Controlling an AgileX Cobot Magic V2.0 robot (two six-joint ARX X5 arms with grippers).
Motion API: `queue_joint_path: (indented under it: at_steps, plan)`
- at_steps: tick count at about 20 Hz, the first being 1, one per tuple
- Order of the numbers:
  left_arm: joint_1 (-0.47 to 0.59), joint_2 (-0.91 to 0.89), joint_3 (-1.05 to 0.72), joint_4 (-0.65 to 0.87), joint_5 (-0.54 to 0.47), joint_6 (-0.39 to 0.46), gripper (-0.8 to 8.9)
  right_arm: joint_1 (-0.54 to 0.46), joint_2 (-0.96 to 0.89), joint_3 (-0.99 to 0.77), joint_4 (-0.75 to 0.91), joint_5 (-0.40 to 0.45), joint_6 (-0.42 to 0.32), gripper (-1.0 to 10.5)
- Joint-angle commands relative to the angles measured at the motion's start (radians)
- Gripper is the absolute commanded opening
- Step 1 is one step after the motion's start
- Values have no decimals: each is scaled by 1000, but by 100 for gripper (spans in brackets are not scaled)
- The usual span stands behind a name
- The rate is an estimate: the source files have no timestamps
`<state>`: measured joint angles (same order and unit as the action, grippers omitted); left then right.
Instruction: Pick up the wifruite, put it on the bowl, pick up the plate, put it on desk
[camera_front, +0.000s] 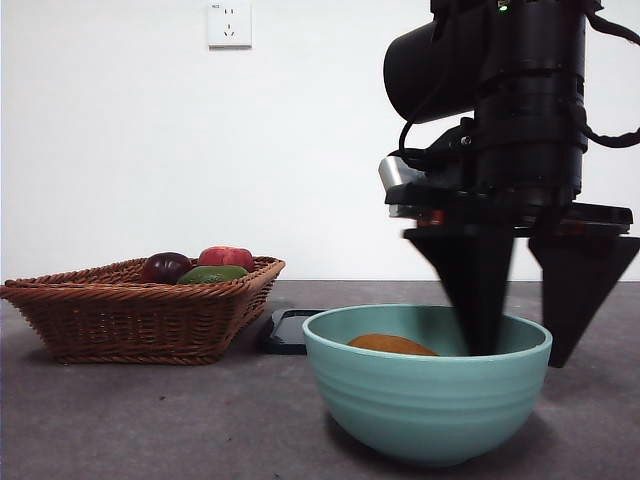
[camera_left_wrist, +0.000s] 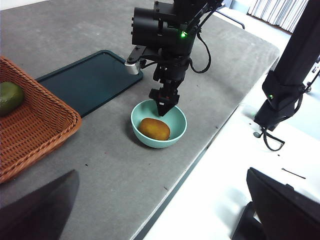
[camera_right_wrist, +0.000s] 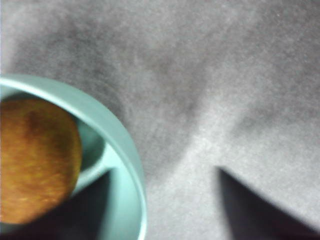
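We note the right gripper (camera_front: 525, 355) spread open and holding nothing, straddling the rim of the bowl (camera_front: 425, 400): one jaw dips inside the bowl, the other hangs outside its wall, over the desk (camera_front: 150, 420). The right wrist view agrees, with one dark jaw over the bowl's inside and the other over bare desk (picture blurred, so contact with the rim cannot be judged). The left wrist view shows the same gripper (camera_left_wrist: 163, 107) from afar, pointing down at the bowl's (camera_left_wrist: 159, 125) far edge.

The fruit (camera_left_wrist: 154, 128) lies inside the bowl, on its bottom, beside the inner jaw and apart from it. In the front view only its brownish-orange top (camera_front: 392, 344) shows above the rim.

Beyond the bowl, a flat dark green tray (camera_left_wrist: 92, 80) lies on the desk. A wicker basket (camera_front: 140, 310) stands to one side of the bowl, well apart, with a dark purple fruit (camera_front: 165, 266), a red fruit (camera_front: 227, 256) and a green fruit (camera_front: 212, 273) in it.

The left gripper (camera_left_wrist: 160, 210) waits well back from the bowl, jaws wide apart, nothing between them.
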<state>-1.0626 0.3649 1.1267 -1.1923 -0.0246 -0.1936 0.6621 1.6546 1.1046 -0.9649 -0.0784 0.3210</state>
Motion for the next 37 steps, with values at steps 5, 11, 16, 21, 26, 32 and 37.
queue_joint_path:
  at_steps: [5, 11, 16, 21, 26, 32, 37]
  plan:
    - [-11, -1, 12, 11, -5, 1, 613, 11, 19, 16, 13, -23, 20, 12]
    - [-11, -1, 12, 11, -5, 1, 613, -4, 19, 55, -12, -33, 45, 12]
    - [-11, -1, 12, 11, -5, 1, 613, -72, 20, 167, -69, -42, 13, 11]
    - [-11, -1, 12, 11, -5, 1, 613, -183, 52, 326, -116, -48, -48, 11]
    - [-11, -1, 12, 11, -5, 1, 613, -259, 208, 543, -187, -52, -121, 11]
    - [-11, -1, 12, 11, -5, 1, 613, -293, 450, 798, -237, -53, -175, 11]
    - [-11, -1, 12, 11, -5, 1, 613, -293, 556, 846, -211, -81, -199, 11]
